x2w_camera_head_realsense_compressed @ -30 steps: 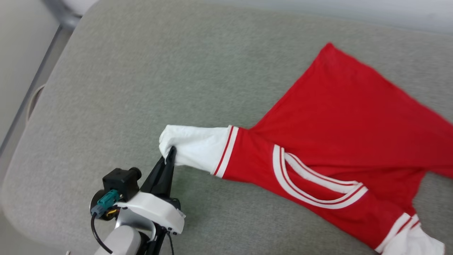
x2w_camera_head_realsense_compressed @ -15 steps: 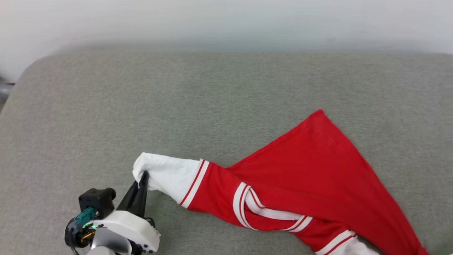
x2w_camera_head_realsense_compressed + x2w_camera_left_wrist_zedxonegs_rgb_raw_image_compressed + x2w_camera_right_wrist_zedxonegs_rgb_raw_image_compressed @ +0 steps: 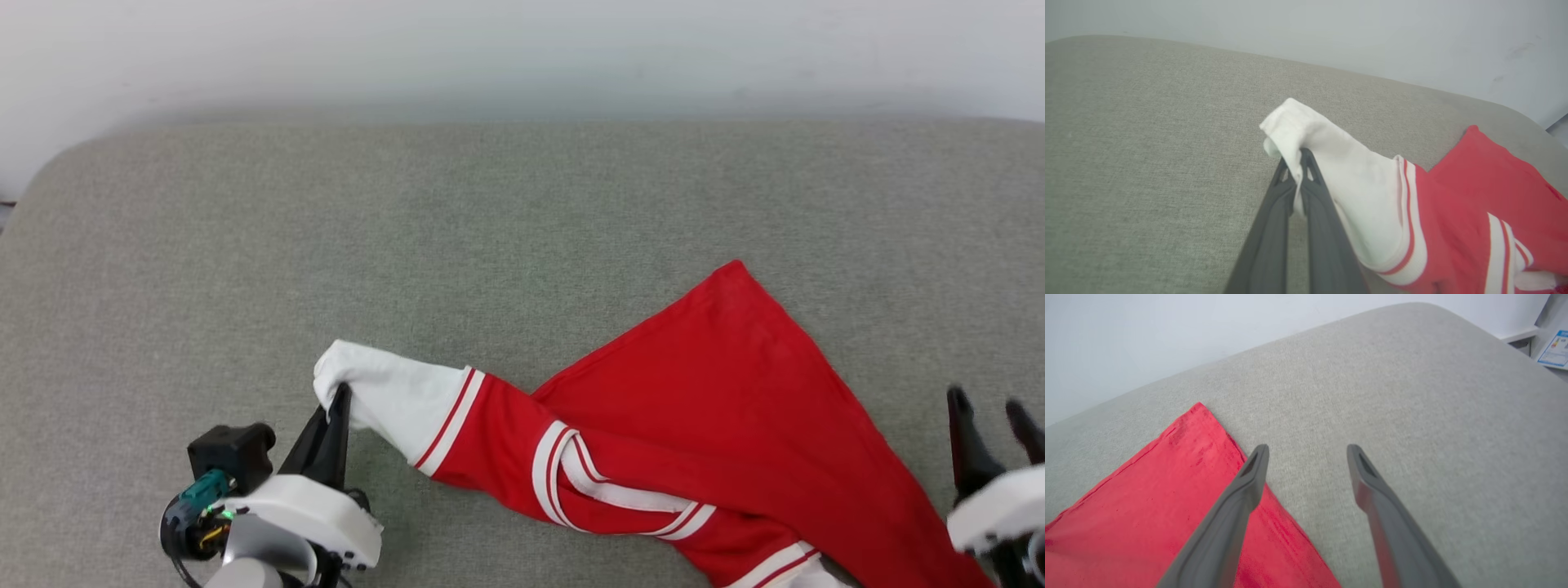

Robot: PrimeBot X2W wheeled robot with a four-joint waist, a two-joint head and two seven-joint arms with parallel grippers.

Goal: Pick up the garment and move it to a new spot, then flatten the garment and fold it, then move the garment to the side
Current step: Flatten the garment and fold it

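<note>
A red jersey T-shirt with white short sleeves (image 3: pixel 718 408) lies on the near right of a grey woven fabric surface (image 3: pixel 245 245), one sleeve gripped by the left claw (image 3: pixel 340 400).

The garment spreads in a rough triangle with one red corner pointing to the far side, and its red-and-white striped collar (image 3: pixel 604 490) lies close to the near edge. A white sleeve (image 3: pixel 392 392) stretches out to the left, and the left claw's two dark fingers are clamped together on its bunched end. The right claw (image 3: pixel 988 404) sits at the near right, just beside the garment's red edge, with its fingers spread apart and nothing between them. In the right wrist view one finger crosses over the red cloth; whether it touches cannot be told. A pale wall (image 3: pixel 522 49) runs behind the far edge of the surface.
</note>
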